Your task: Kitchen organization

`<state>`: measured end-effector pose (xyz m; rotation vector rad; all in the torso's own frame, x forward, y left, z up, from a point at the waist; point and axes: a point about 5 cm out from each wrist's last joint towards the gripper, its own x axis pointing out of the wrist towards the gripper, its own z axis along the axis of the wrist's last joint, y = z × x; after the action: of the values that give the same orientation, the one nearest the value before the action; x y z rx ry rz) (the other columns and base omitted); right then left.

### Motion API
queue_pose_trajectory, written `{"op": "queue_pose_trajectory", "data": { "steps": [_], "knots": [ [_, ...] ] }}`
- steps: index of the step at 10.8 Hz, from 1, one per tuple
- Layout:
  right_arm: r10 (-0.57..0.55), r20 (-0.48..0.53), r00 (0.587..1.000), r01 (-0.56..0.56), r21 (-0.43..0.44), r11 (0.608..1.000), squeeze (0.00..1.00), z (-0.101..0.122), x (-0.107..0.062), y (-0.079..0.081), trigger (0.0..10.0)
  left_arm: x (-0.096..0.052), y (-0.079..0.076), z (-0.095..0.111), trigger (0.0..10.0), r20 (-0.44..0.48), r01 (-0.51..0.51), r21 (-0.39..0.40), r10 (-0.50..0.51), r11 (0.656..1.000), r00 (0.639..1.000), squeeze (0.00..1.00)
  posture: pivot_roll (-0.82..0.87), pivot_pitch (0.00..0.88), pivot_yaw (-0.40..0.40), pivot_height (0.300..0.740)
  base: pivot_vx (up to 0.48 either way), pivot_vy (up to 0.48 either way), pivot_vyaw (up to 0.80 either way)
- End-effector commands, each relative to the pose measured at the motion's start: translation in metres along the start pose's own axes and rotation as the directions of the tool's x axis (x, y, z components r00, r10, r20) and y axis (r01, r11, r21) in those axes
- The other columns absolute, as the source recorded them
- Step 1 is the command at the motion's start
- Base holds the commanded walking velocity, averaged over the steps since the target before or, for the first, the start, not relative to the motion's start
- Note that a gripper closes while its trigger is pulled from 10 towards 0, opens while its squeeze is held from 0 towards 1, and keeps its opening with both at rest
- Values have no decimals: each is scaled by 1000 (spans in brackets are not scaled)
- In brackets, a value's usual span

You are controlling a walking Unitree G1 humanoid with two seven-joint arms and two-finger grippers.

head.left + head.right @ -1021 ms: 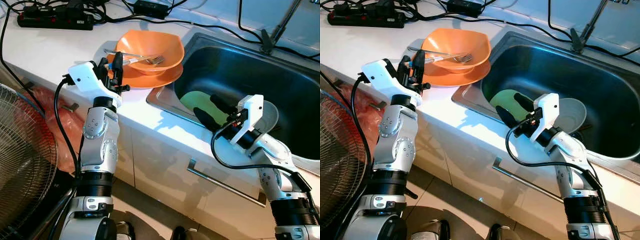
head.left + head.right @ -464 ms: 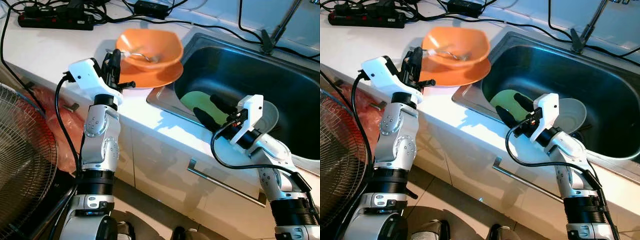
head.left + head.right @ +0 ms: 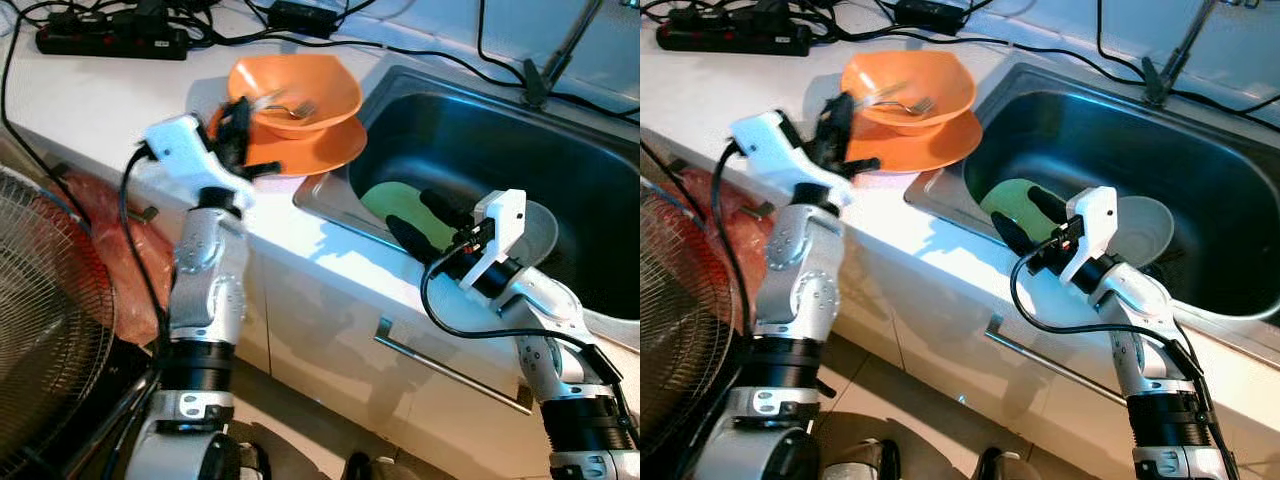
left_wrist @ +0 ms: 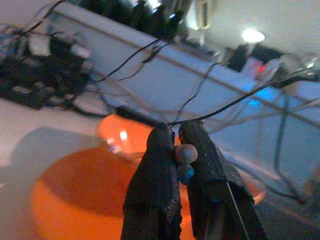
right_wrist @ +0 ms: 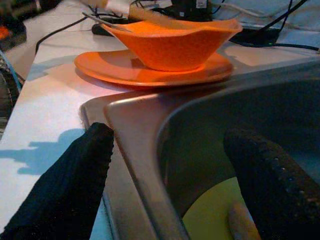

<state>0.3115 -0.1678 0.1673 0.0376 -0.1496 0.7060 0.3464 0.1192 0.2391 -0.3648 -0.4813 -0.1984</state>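
1. An orange bowl (image 3: 298,88) is seen sitting in an orange plate (image 3: 318,150) on the white counter (image 3: 90,95), just beside the sink (image 3: 520,150); a fork (image 3: 285,106) lies inside the bowl.
2. The left gripper (image 4: 181,150) is pressed shut on two small rounded ends, probably of a pair of chopsticks, though that cannot be told for sure.
3. The fork is judged light, stiff and slippery; its thin handle is the place to be held, pinched firmly.
4. The bowl and plate look like light hard plastic, likely to slide or tip if the fork is dragged.
5. The right gripper (image 3: 430,222) is held wide open over the sink's near rim, gripping nothing.
6. A yellow-green dish (image 3: 395,203) and a grey plate (image 3: 540,230) lie in the sink.
7. A power strip (image 3: 110,40) and cables (image 3: 400,45) crowd the back of the counter, a hazard near water.
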Motion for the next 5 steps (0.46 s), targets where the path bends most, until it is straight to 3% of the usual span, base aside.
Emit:
{"op": "queue_pose_trajectory", "data": {
  "steps": [1,3,5],
  "knots": [
    [5,-3,1000,-5,-11,1000,0,0,0,-1,10000,3,-14,7,10000,26,63,-1,-63,998,998,0,68,152,-81,740,0,0,0],
    [4,-1,1000,-4,-11,1000,0,0,0,-1,10000,10,-35,27,10000,81,165,14,-166,986,983,0,71,145,-79,740,0,0,0],
    [-6,0,1000,6,-13,1000,0,0,1,-2,10000,11,-53,29,10000,69,262,10,-262,965,963,0,72,142,-77,740,0,0,0]
  ]
}}
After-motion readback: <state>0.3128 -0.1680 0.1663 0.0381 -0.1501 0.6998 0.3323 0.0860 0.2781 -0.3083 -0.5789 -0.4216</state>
